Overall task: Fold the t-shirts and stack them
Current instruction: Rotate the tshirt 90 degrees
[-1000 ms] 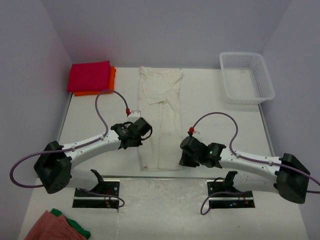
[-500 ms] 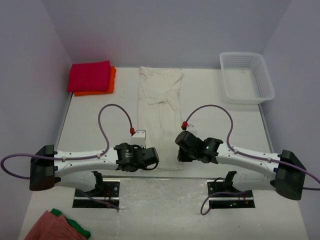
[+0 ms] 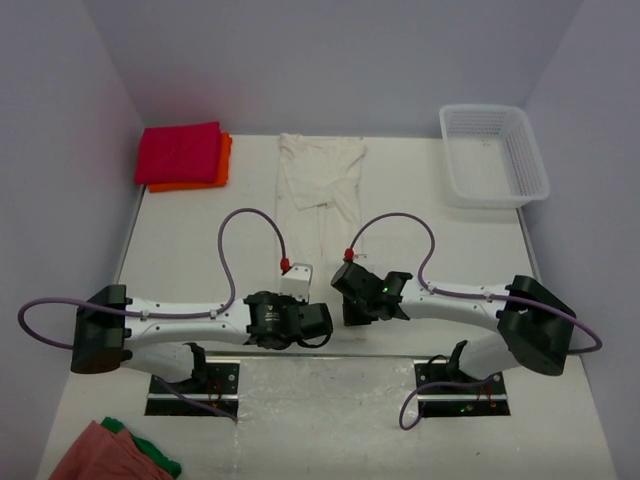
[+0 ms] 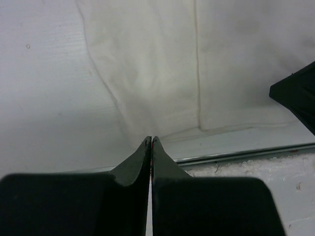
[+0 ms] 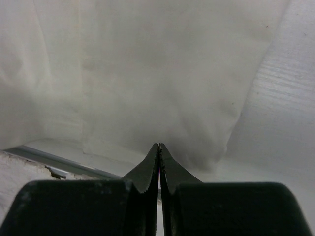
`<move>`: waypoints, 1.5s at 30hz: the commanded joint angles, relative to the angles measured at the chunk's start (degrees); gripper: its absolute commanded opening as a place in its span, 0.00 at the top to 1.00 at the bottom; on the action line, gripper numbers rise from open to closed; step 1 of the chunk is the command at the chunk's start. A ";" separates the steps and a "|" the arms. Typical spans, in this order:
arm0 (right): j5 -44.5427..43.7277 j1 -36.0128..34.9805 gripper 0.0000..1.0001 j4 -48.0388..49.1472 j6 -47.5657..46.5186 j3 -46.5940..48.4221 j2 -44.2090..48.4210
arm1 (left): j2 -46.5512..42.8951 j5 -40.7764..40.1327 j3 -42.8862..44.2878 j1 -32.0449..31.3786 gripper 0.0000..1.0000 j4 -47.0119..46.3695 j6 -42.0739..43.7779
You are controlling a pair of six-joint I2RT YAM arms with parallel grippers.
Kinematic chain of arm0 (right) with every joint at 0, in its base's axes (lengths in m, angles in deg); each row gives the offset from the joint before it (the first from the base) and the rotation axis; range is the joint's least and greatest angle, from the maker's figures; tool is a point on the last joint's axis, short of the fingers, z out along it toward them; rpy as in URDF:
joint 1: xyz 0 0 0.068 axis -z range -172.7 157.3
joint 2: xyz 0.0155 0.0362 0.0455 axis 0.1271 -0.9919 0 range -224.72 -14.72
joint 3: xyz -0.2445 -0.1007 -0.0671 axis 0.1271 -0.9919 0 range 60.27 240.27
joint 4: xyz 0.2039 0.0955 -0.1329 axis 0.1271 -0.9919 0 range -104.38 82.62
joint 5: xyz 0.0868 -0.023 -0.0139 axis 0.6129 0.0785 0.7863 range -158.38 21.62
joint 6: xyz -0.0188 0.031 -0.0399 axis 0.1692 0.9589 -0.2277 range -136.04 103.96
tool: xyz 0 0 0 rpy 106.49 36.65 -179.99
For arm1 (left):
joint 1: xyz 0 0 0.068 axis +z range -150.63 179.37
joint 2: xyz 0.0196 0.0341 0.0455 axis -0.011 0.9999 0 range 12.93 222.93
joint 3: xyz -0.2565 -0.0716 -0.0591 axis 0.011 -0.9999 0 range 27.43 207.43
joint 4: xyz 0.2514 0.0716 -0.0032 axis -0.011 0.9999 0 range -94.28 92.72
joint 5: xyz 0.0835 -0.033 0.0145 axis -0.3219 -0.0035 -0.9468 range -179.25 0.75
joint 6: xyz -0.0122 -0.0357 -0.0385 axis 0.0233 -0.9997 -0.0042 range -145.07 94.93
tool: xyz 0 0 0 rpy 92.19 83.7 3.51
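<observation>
Fingertips [image 4: 143, 150] of the left gripper [image 4: 151, 141] press fully together, empty, above the near hem of the cream-white t-shirt [image 4: 157, 73]. The right gripper [image 5: 158, 146] is shut just as tight above the same hem beside it. The shirt lies lengthwise mid-table [image 3: 180, 250], collar far. Both corners should rise level and travel toward the collar together, with the hem taut between them, because thin cotton can slip from a small bite.

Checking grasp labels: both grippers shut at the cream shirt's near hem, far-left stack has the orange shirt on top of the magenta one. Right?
No. The top view shows the magenta shirt on top of the orange shirt, not under it. The rest stands: the left gripper and right gripper are shut at the near hem of the cream shirt.
</observation>
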 commanded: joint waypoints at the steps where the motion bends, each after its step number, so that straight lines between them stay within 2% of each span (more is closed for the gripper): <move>1: 0.87 -0.33 1.00 2.55 -0.28 1.69 -1.38 | 1.83 -2.90 1.42 1.70 1.00 -3.16 3.22; 9: 1.22 -0.33 1.00 3.60 0.87 -0.33 -1.04 | 2.72 -1.49 -0.86 4.78 1.00 -5.54 6.12; 17: 0.61 -0.33 1.00 3.52 1.39 -1.12 -1.03 | 4.04 2.11 -3.06 4.87 1.00 -7.65 5.77; 26: 0.87 -0.33 1.00 3.87 1.48 -0.51 -3.49 | 1.22 4.49 -7.37 4.69 1.00 -6.69 2.00; 30: 1.13 -0.33 1.00 4.22 1.57 -0.59 -4.29 | 2.19 4.92 -8.51 4.69 1.00 -4.50 -0.38; 45: 2.98 -0.33 1.00 6.15 3.42 -1.82 -7.98 | 4.30 7.74 -12.90 2.58 1.00 -6.60 -4.86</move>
